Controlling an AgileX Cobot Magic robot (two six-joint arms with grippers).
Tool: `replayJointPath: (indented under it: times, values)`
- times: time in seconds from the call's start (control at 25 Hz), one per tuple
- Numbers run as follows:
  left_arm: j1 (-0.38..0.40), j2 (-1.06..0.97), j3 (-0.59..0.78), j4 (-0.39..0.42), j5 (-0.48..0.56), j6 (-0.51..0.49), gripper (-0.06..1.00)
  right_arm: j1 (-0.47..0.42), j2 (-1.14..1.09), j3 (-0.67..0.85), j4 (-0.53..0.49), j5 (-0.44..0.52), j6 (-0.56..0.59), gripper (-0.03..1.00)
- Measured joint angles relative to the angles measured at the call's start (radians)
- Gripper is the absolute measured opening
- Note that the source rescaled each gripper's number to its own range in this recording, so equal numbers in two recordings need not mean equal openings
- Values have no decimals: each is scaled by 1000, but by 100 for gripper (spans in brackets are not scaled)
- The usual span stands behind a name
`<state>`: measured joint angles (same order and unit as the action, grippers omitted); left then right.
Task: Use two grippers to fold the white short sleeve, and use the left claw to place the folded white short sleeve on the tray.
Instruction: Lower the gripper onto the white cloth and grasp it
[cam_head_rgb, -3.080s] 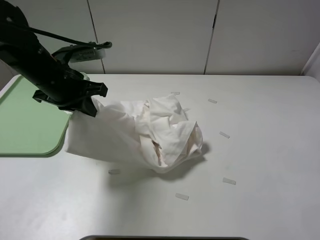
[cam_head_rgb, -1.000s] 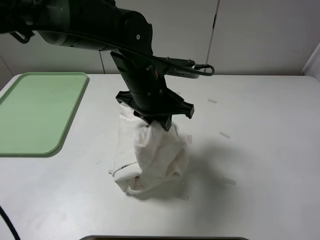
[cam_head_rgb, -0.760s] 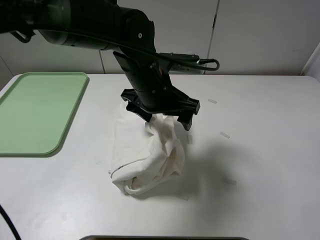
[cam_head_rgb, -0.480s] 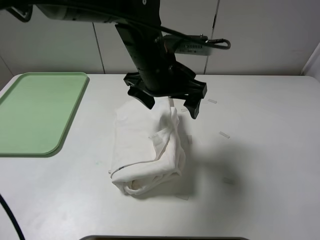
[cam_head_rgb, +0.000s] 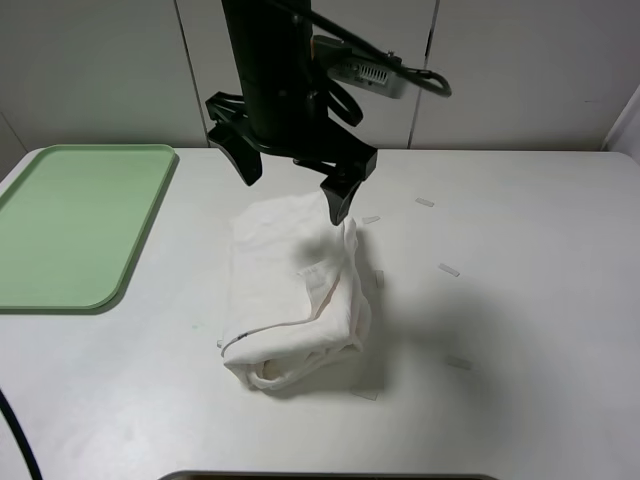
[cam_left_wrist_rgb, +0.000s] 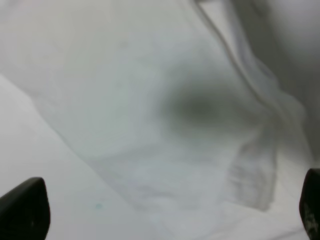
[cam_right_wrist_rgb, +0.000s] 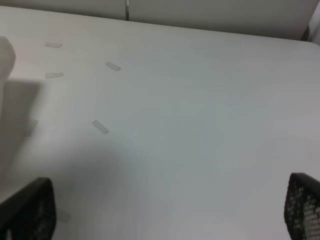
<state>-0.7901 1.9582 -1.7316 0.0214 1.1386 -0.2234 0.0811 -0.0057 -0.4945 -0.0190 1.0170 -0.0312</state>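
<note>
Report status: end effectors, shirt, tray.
Left end effector open above the shirt, holding nothing. Right end effector open over bare table. White T-shirt bundled on table, off the green tray. Nothing blocking.

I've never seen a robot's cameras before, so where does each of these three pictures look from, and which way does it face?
Exterior high: mounted high, facing down across the table; shows the left gripper open above the white short sleeve, beside the tray.
Left wrist: on the left arm, looking down at the shirt; fingertips at the corners.
Right wrist: on the right arm, facing bare table and tape strips; fingertips showing.
Shared: shirt, strips.
</note>
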Motion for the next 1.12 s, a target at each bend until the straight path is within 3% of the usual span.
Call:
replayJointPath:
  times: [0.24, 0.64, 0.92, 1.12]
  values:
    - [0, 1, -1, 100, 35, 2, 100, 0, 0, 0, 1, 0, 0, 100]
    - [0, 115, -1, 132, 35, 4, 100, 0, 0, 0, 1, 0, 0, 100]
    - [0, 177, -1, 126, 35, 12, 100, 0, 0, 0, 1, 0, 0, 100]
    - [0, 219, -1, 51, 34, 46, 100, 0, 0, 0, 1, 0, 0, 100]
